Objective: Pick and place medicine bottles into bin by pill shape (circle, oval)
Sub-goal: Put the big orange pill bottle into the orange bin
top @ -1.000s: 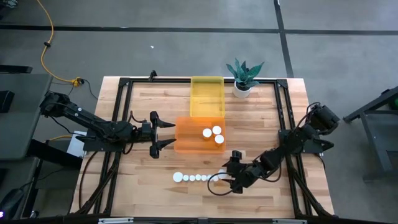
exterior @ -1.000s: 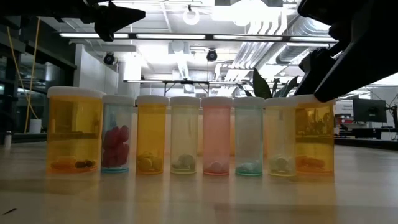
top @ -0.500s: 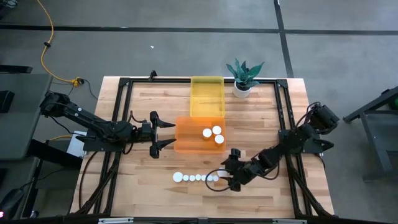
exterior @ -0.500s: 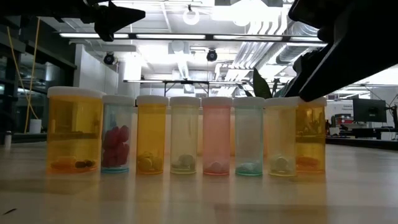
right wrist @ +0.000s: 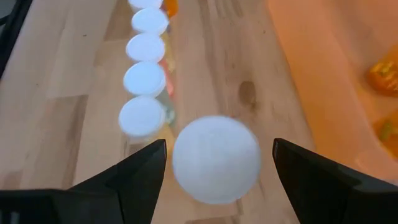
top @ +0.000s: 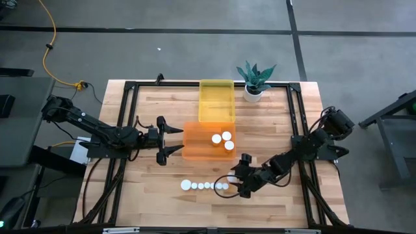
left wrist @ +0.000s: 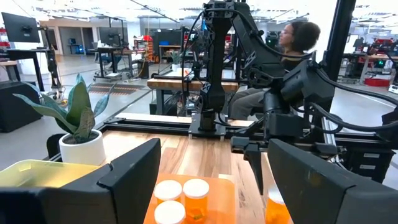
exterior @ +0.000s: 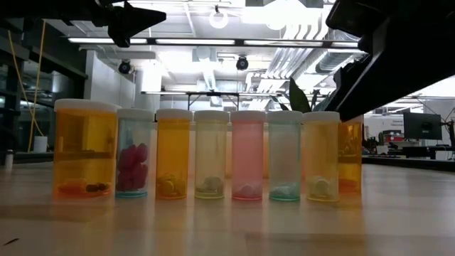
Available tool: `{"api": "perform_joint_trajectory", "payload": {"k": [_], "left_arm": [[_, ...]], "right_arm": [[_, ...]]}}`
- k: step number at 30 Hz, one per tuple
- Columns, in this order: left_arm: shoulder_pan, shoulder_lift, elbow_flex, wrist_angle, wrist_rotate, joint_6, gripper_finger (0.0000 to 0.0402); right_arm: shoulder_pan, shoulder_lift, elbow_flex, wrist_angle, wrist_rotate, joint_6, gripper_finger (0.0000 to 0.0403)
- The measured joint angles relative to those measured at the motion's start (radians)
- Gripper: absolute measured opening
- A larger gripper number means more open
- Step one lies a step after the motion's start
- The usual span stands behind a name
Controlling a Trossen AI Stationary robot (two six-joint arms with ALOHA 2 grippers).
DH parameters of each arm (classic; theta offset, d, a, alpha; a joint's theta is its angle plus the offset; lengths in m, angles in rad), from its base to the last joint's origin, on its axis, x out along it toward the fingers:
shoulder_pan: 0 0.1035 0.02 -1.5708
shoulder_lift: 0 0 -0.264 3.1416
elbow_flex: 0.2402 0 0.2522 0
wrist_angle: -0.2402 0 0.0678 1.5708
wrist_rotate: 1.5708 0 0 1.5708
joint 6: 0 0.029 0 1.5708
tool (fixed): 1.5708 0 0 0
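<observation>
We watch the right gripper, fingers still spread and holding nothing, slide in over the end bottle of the row, closing on its next pick, while the left gripper waits open beside the orange bin.

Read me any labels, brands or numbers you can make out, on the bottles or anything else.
None can be read.
medicine bottles: no label shows on their sides or white caps.
orange bin and yellow bin: no markings visible.
Monitors in the room behind: too small and blurred to read.
</observation>
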State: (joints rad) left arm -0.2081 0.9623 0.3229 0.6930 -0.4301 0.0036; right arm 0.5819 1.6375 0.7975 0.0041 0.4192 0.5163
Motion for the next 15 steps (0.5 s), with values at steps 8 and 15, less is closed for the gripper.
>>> {"api": "perform_joint_trajectory", "payload": {"k": [8,15], "left_arm": [[0.000,0.000,0.000,0.000,0.000,0.000,0.0287],[0.000,0.000,0.000,0.000,0.000,0.000,0.0287]], "right_arm": [[0.000,0.000,0.000,-0.027,0.000,0.000,0.0287],[0.000,0.000,0.000,-0.030,0.016,-0.001,0.0287]]}}
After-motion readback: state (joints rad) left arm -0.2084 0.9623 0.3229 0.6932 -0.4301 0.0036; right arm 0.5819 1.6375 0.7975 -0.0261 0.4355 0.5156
